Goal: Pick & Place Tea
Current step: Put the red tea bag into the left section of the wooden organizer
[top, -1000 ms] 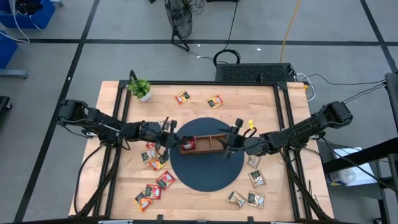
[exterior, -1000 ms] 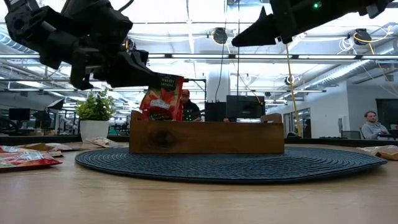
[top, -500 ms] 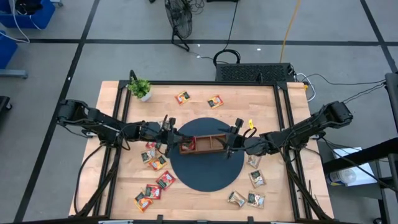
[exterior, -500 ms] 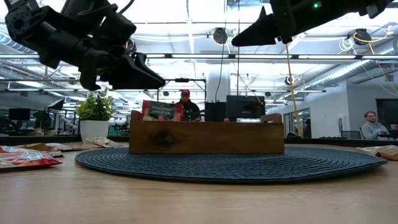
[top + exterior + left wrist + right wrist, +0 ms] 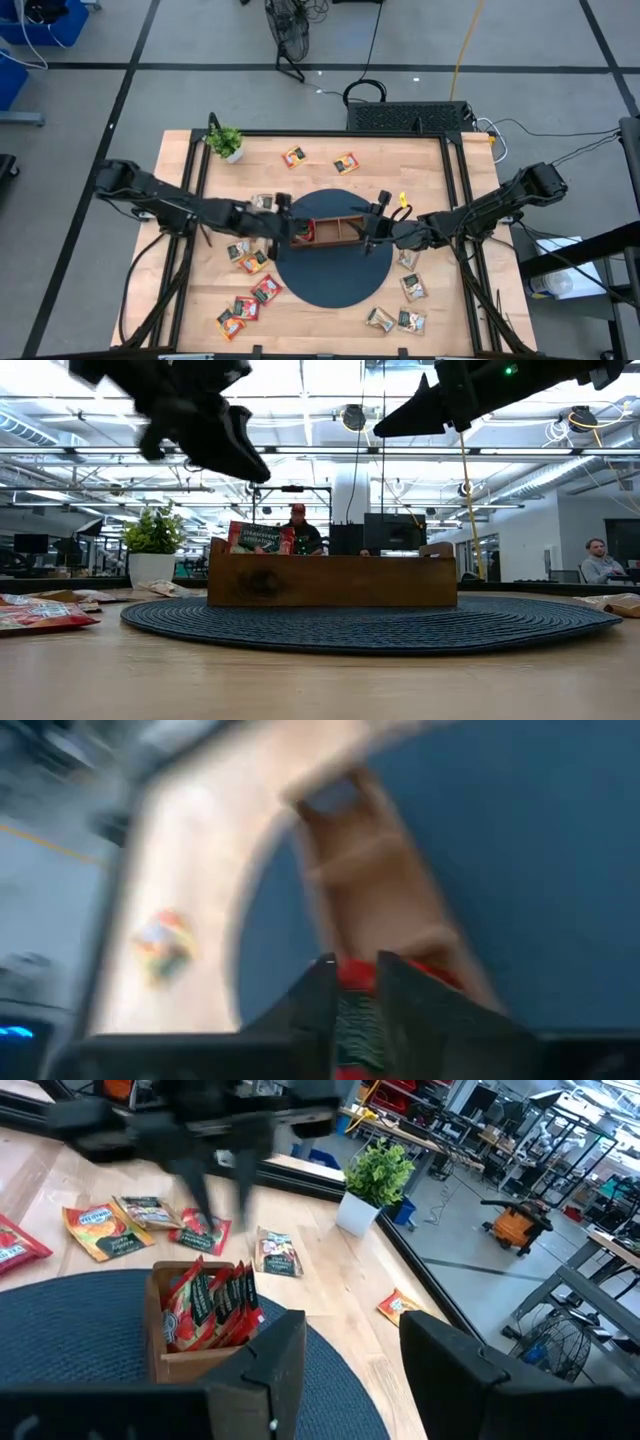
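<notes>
Sachets (image 5: 243, 306) are lying loose on the table's (image 5: 320, 152) left part, more at its far edge and its right part. The left gripper (image 5: 284, 226) is hovering above the wooden tray's (image 5: 345, 231) left compartment, nothing between its fingers; whether it is open or closed cannot be told. Red sachets (image 5: 208, 1307) are standing upright in that compartment. The right gripper (image 5: 369, 229) is hanging at the tray's right end, fingers parted, holding nothing.

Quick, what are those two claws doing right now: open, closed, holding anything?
Left gripper: empty, above the tray's red sachets; open or closed cannot be told.
Right gripper: open, empty.
</notes>
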You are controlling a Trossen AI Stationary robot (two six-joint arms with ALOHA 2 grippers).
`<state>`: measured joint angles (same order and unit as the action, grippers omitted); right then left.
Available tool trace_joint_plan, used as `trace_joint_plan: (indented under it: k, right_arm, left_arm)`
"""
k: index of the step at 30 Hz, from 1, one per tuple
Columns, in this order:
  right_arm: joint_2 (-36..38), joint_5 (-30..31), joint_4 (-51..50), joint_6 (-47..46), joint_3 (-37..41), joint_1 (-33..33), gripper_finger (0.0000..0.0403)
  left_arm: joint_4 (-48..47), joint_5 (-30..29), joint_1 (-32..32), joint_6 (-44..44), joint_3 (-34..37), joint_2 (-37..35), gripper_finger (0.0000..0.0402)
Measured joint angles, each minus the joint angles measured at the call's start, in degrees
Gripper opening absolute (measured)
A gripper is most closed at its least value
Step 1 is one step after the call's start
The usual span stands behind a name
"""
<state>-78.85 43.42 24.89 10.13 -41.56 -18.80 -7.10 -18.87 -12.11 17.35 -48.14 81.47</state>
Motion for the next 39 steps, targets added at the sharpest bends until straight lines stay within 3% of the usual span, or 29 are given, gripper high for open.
trace_joint_plan:
  k: [2, 4, 12, 17, 34, 39]
  right_arm:
    - [-0.02, 0.0, -0.02, 0.65, 0.0, -0.01, 0.0146]
    - [-0.02, 0.04, 0.1, 1.16, -0.02, -0.01, 0.0144]
    - [-0.04, 0.0, -0.42, 1.49, -0.03, -0.01, 0.0144]
    - [-0.03, -0.01, -0.98, 1.31, -0.02, -0.01, 0.0145]
    - [-0.02, -0.13, -1.56, 1.49, -0.02, -0.05, 0.0142]
    - [-0.02, -0.11, -1.58, 1.49, -0.02, -0.05, 0.0142]
  left_arm:
    - [-10.86, 1.36, -0.9, -2.81, -6.52, 2.92, 0.0019]
    - [-17.63, 2.61, -1.48, -4.62, -11.06, 5.84, 0.0009]
    - [-23.93, 5.83, -1.3, -5.53, -19.04, 18.12, 0.0003]
    - [-24.27, 6.7, -0.41, -5.41, -20.75, 22.38, 0.0002]
    - [-28.21, 6.96, 2.23, -5.53, -20.7, 22.4, 0.0001]
    - [-28.3, 9.77, 2.92, -5.53, -20.72, 23.48, 0.0001]
